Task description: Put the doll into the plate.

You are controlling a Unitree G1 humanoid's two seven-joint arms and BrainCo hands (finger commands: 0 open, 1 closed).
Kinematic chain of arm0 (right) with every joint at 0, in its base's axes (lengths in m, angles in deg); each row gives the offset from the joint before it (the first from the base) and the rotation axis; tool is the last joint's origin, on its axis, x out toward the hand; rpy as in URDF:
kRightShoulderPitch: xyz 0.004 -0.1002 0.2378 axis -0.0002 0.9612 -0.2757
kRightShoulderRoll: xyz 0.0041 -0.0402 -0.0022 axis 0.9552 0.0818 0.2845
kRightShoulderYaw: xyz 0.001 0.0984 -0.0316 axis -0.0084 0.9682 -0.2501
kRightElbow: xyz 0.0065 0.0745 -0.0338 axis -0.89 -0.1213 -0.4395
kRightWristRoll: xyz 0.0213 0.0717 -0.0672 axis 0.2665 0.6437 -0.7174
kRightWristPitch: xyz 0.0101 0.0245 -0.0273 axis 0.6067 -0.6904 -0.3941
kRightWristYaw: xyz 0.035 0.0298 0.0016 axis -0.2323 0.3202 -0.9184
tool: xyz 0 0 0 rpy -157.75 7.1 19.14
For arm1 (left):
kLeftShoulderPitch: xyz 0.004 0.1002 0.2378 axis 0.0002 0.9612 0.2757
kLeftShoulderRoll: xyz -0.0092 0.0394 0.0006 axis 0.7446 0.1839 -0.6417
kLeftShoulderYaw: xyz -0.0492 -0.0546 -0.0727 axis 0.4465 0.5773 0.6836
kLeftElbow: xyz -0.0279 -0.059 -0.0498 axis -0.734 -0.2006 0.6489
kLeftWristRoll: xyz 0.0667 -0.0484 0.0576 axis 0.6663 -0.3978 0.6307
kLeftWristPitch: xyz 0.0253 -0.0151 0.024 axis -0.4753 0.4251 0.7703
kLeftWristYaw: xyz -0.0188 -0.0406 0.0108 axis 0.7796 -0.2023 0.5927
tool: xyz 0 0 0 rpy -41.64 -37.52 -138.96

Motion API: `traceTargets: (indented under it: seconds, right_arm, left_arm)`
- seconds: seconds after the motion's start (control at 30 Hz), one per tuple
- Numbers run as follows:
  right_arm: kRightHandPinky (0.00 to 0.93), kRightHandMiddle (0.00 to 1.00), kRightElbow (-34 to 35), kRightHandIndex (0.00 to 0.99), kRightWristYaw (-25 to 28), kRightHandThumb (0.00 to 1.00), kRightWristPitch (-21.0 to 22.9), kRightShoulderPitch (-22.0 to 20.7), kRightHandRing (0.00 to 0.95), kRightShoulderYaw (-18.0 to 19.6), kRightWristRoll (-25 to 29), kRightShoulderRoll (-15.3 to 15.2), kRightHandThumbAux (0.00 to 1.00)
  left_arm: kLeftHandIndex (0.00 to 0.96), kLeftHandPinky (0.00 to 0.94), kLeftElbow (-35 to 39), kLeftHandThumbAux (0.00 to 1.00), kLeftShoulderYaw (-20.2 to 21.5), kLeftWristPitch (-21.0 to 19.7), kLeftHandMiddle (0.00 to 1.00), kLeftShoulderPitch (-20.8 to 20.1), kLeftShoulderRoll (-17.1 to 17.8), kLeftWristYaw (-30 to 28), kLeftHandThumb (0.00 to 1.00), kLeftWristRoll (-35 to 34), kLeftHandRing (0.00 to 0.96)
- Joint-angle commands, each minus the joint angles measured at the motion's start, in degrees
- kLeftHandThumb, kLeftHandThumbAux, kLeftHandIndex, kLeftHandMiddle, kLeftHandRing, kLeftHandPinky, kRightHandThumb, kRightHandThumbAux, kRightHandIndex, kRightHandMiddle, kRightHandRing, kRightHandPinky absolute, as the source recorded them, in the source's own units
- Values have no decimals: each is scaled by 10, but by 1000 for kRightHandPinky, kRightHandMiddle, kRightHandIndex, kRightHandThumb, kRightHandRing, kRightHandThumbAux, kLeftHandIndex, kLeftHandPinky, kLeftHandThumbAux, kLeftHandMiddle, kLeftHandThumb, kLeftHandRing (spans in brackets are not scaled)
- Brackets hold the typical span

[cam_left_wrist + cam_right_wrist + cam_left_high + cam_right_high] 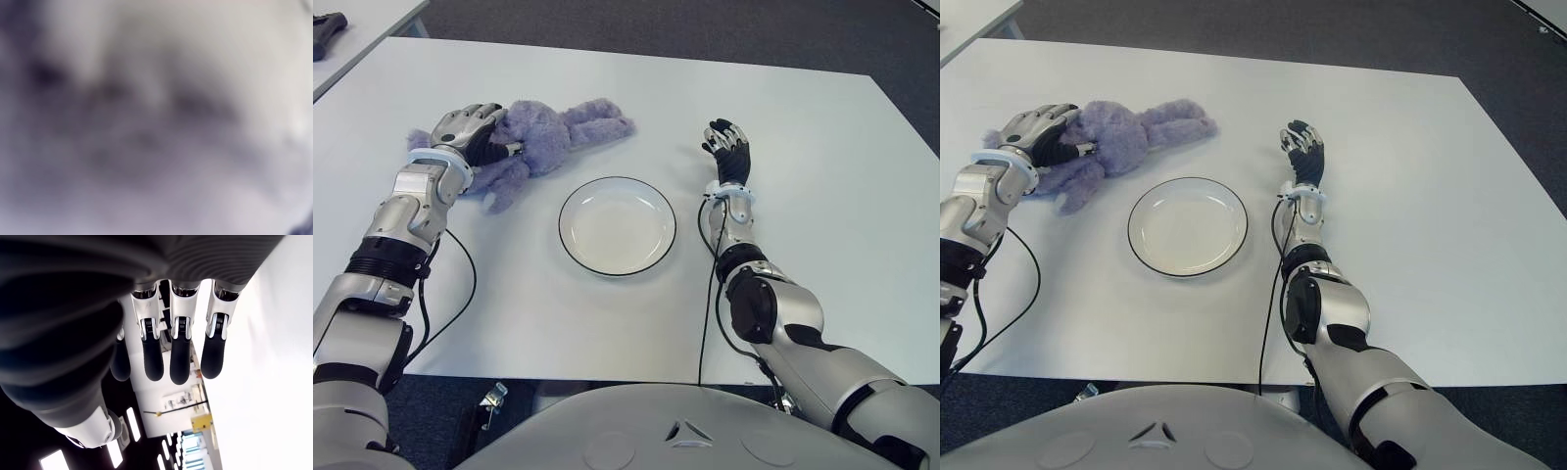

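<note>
Purple plush doll lying on the white bench, just beyond and left of the empty plate. Left hand lies over the doll's body, fingers open over the plush. Right hand, right of the plate, fingers extended, holding nothing.

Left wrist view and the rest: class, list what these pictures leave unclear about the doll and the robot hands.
- Left wrist view: a blur, too close to the doll; nothing distinct shows.
- Eye views: the left robot hand covers the doll's middle, so that part of the doll is unclear.
- Doll's face: not visible in any view.
- Right robot hand, right of the plate: exact height above the table cannot be judged.
</note>
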Motion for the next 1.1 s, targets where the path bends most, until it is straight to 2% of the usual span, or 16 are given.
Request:
traceTargets:
  seconds: [0.03,0.2,0.3,0.4,0.47,0.5,0.53,0.6,0.63,0.8,0.93,1.07,1.1]
  right_arm:
    - [302,267,-70,273,-3,343,13,131,267,13,13,23,798]
    - [308,267,-69,279,-2,353,12,131,268,17,17,24,800]
    - [303,263,-69,278,0,355,9,131,268,18,18,24,802]
    - [304,263,-69,273,-4,347,8,132,269,17,15,24,803]
    - [311,265,-69,271,-6,342,8,132,272,17,15,24,805]
    - [316,267,-69,271,-6,341,7,132,275,17,15,25,806]
    - [317,267,-69,271,-6,340,7,132,276,17,15,25,807]
    - [317,268,-69,271,-7,340,9,131,276,16,14,25,805]
    - [317,268,-69,271,-7,343,9,131,276,16,14,24,803]
    - [317,264,-69,273,-9,351,7,132,273,14,12,25,794]
    - [321,264,-69,274,-7,345,4,132,275,16,13,26,795]
    - [319,267,-69,274,-7,342,5,132,278,15,13,26,797]
    - [316,269,-69,274,-8,341,6,132,278,14,11,26,798]
  left_arm:
    - [0,177,-77,250,-38,3,28,40,-42,-24,433,-16,84]
    - [7,205,-97,256,-39,8,58,34,-47,-27,463,-23,113]
    - [32,166,-114,262,-39,14,94,28,-51,-24,482,-27,133]
    - [60,170,-135,269,-35,23,123,22,-56,-16,494,-36,148]
    - [93,221,-149,277,-33,32,172,17,-58,-12,511,-42,184]
    - [114,363,-155,290,-33,36,235,15,-58,-11,525,-44,276]
    - [118,387,-160,292,-33,40,246,13,-57,-12,528,-47,292]
    - [150,556,-170,316,-32,50,327,9,-57,-15,541,-54,429]
    - [161,588,-175,322,-32,55,346,7,-56,-17,545,-57,459]
    - [290,632,-197,328,-30,66,450,-1,-59,-9,606,-71,519]
    - [317,645,-212,321,-33,72,480,-8,-59,-1,624,-74,536]
    - [358,718,-225,326,-33,80,527,-13,-59,-3,633,-82,580]
    - [399,708,-229,333,-32,83,545,-15,-60,-5,634,-85,591]
